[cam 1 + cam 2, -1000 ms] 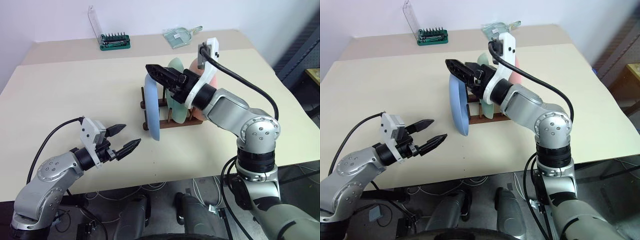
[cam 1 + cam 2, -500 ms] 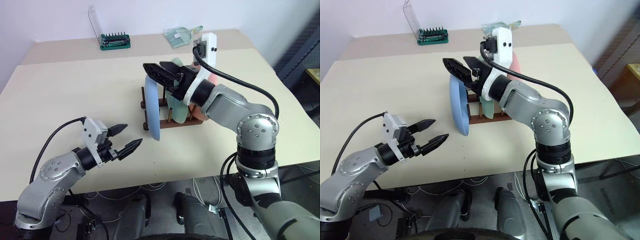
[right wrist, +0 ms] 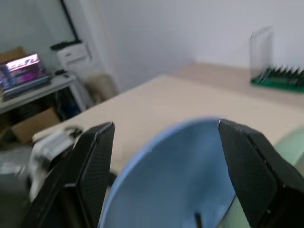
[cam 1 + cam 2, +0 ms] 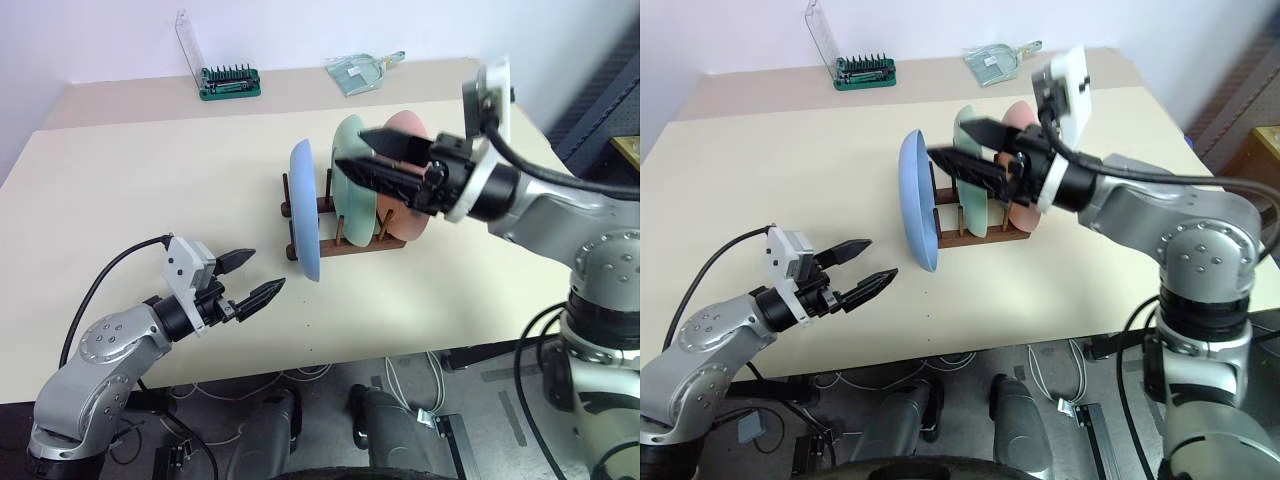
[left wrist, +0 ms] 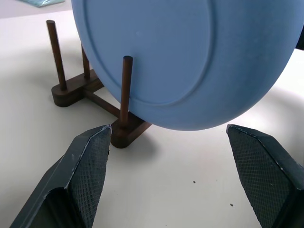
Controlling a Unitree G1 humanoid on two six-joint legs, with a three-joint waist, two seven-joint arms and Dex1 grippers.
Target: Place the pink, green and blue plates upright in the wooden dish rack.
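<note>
The wooden dish rack [image 4: 337, 250] stands mid-table with all three plates on edge in it. The blue plate [image 4: 304, 215] leans at its left end against a peg [image 5: 126, 90]. Behind it stands the green plate [image 4: 350, 195], then the pink plate [image 4: 402, 226] at the right end. My right gripper [image 4: 351, 147] hovers open and empty in front of the green and pink plates, pointing left toward the blue one. My left gripper [image 4: 264, 272] is open and empty, low over the table, left of and nearer than the blue plate [image 5: 190, 57].
A green screwdriver bit set [image 4: 230, 80] with its clear lid raised and a translucent green dustpan lie at the table's far edge. Bare tabletop [image 4: 150, 190] spreads left of the rack.
My right gripper has drawn back to the right, away from over the blue plate, and rolled at the wrist. The plates and my left gripper have stayed put.
</note>
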